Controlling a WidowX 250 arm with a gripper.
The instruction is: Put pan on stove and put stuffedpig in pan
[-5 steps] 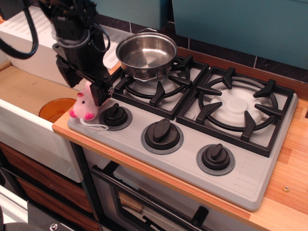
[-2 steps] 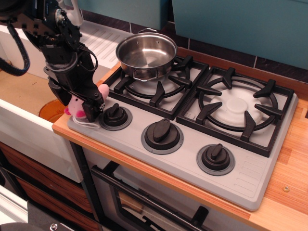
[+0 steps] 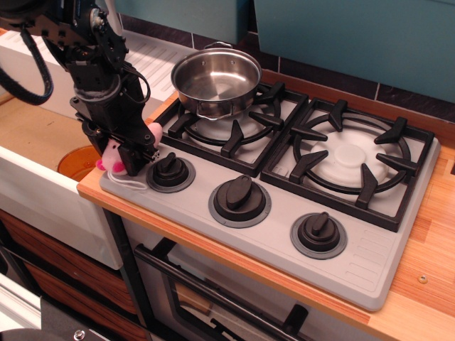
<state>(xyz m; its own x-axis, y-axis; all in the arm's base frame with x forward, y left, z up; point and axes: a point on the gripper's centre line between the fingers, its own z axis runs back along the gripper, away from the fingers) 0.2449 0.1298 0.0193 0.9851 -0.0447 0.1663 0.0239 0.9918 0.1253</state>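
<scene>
The pan point(image 3: 216, 78), a shiny steel pot with wire loop handles, stands empty on the back-left burner of the grey stove point(image 3: 370, 266). The stuffedpig point(image 3: 111, 159), pink with a white string loop, lies on the stove's front-left corner beside the left knob point(image 3: 170, 170). My gripper point(image 3: 132, 153) is down over the pig with its black fingers on either side, closed against it. The pig still rests on the stove, and most of its body is hidden behind the near finger.
A white sink point(image 3: 43, 192) with an orange disc point(image 3: 77, 160) in it lies left of the stove. A white drying rack point(image 3: 153, 60) is behind the gripper. The right burner point(image 3: 352, 158) is bare. Two more knobs point(image 3: 239, 199) line the stove's front.
My gripper came down from above the pig and settled around it. Since then the arm has shifted slightly right. The pig and the pan have stayed in place.
</scene>
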